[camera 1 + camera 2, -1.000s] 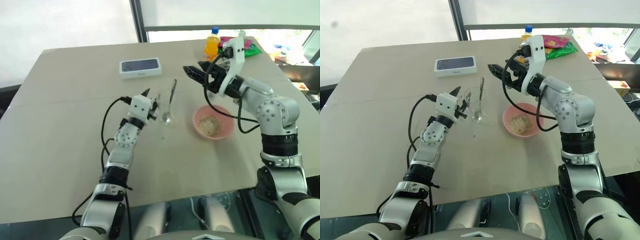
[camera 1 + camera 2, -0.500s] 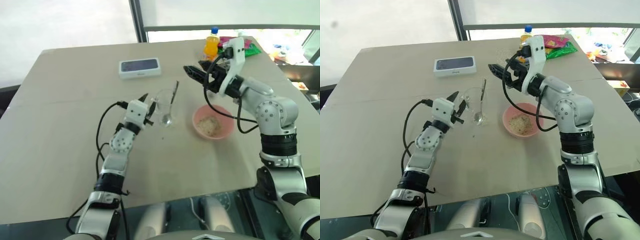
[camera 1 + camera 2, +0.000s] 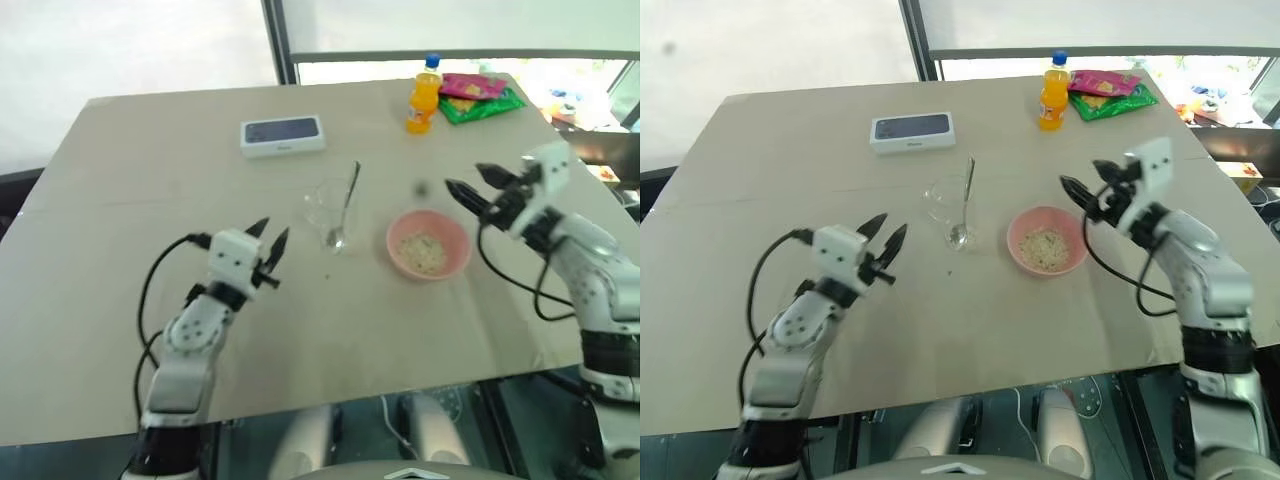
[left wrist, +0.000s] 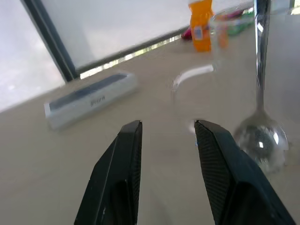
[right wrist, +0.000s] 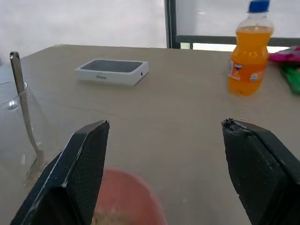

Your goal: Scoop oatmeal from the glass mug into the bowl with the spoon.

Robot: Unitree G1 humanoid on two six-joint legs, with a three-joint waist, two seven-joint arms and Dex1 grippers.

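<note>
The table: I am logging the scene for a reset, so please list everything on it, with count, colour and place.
table: one, beige, carries everything below
glass mug: one, clear, near the table's middle
spoon: one, silver, standing in the mug, handle leaning on the rim
bowl: one, pink, right of the mug
oatmeal: one small heap, pale beige, inside the bowl
box: one, white with dark top, behind the mug to the left
bottle: one, orange with blue cap, far edge
snack packets: pink and green, right of the bottle
left gripper: black fingers, open, empty, left of the mug
right gripper: black fingers, open, empty, above the table right of the bowl
</note>
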